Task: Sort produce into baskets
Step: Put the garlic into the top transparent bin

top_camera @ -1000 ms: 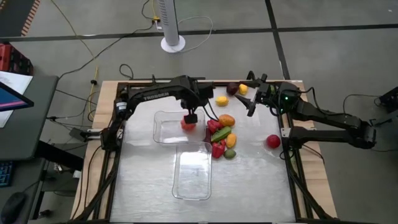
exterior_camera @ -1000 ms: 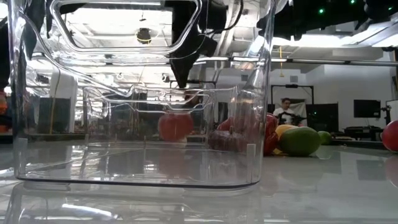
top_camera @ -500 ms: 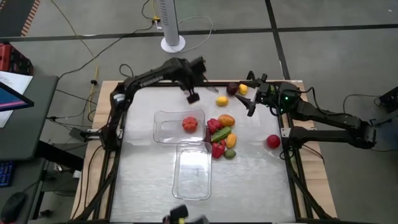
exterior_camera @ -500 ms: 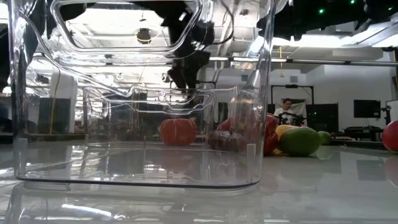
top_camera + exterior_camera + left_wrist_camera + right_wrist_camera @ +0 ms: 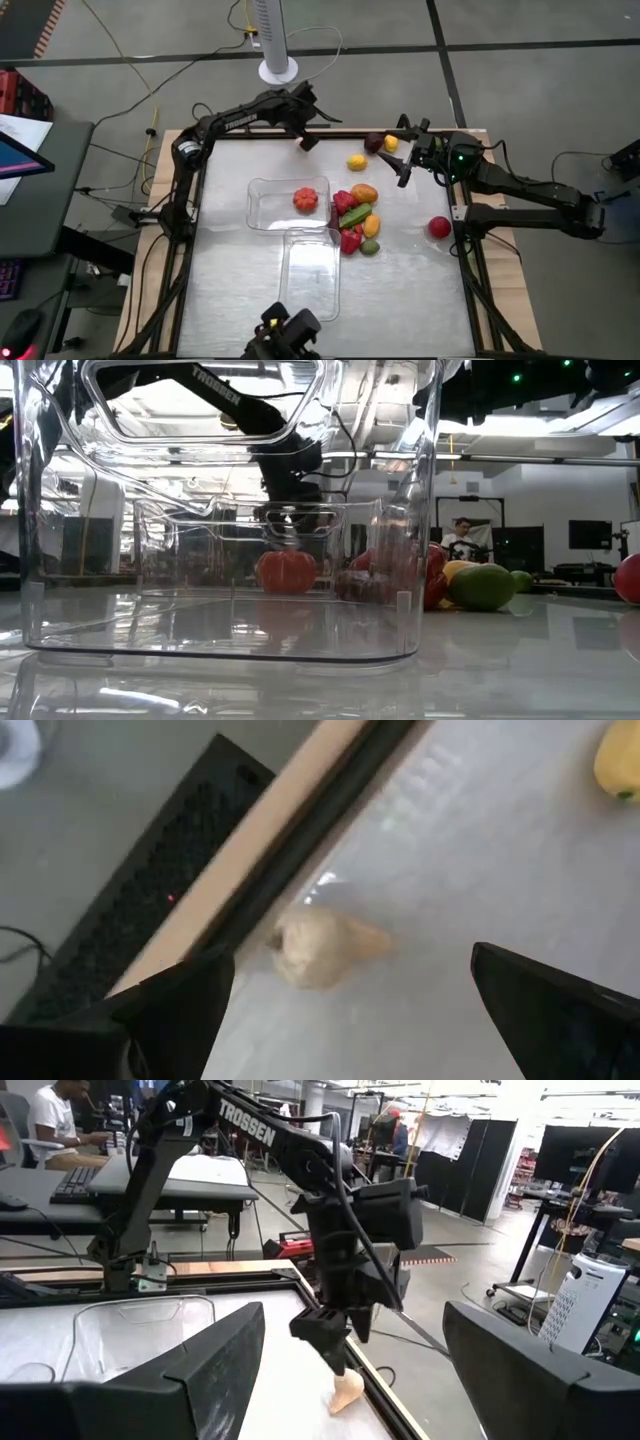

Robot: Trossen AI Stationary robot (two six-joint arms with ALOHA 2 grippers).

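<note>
Between the spread fingers of the left gripper (image 5: 340, 1010), just below them, a whitish produce piece (image 5: 318, 947) lies near the table's far edge. In front of these jaws, a red tomato (image 5: 305, 199) sits inside one clear basket (image 5: 262, 207). The right gripper (image 5: 405, 160) hangs with jaws apart, a yellow piece (image 5: 356, 162) beside it.

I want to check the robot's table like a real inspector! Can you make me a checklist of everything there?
Surface: pale table, wood edges.
Job's things: red tomato alone in one basket; second basket holds no produce. Pile of red, green and orange pieces beside the baskets; yellow piece, maroon piece, red piece lie apart; whitish piece by the far edge.
Clutter: nothing seen.
Grippers: left gripper open above the whitish piece; right gripper open, empty, near the far right corner.
Cables: several on the floor.
Surroundings: white fan base; people at desks in the right wrist view.
</note>
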